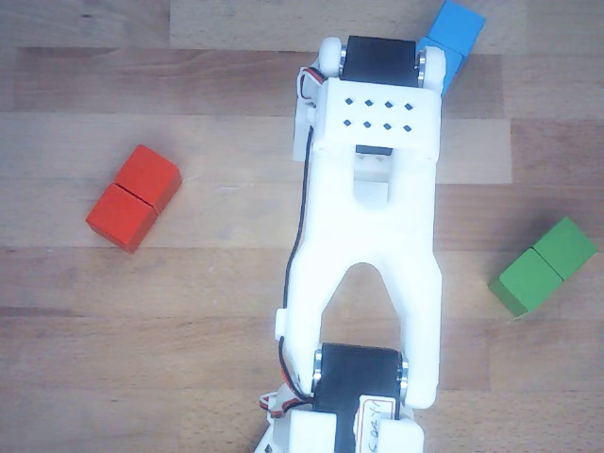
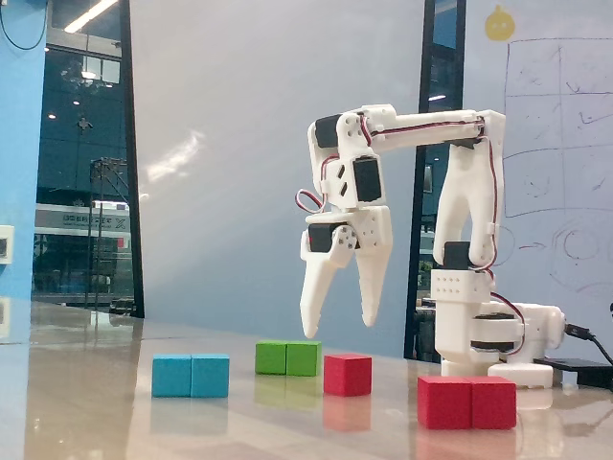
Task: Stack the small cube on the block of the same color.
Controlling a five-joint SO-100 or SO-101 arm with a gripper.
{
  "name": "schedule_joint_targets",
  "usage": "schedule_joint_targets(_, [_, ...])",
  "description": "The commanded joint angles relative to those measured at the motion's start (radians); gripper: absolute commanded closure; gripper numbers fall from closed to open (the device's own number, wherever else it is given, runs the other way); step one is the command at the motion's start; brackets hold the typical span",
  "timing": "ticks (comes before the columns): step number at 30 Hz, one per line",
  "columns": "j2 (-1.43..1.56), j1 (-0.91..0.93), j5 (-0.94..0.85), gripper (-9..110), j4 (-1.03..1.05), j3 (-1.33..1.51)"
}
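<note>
The gripper (image 2: 340, 320) hangs above the counter (image 2: 86, 383) with its two white fingers spread apart and nothing between them — the tips point down and sit clear of every block in the fixed view. The white arm (image 2: 460, 206) rises from its base (image 2: 493, 335) near the right edge of the counter in that view, bends over at the top and drops the gripper toward the middle.

The small cube (image 2: 348, 374) stands on the counter by itself, below the open fingers and slightly to their right, not touched by them. It sits just right of the green block (image 2: 287, 357), which lies a little farther back, with a narrow gap between the two as the fixed view shows them. The red block (image 2: 467, 402) lies nearer the front edge, to the right of the small cube and apart from it; its top is bare.

The blue block (image 2: 191, 375) lies left of the green one, well apart from the red pieces.

In the other view, looking down, the arm (image 1: 373, 217) fills the centre. The red block (image 1: 135, 197) lies tilted toward the left edge, the green block (image 1: 545, 265) toward the right edge, and the blue block (image 1: 453, 36) at the top edge — partly hidden behind the arm. The small cube cannot be seen in this view.
</note>
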Motion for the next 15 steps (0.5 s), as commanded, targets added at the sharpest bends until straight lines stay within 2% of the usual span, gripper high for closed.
schedule_joint_targets(1, [-0.009,0.003,-0.008,68,0.012,-0.031])
schedule_joint_targets(15, [-0.028,0.005,-0.008,68,-0.009,0.046])
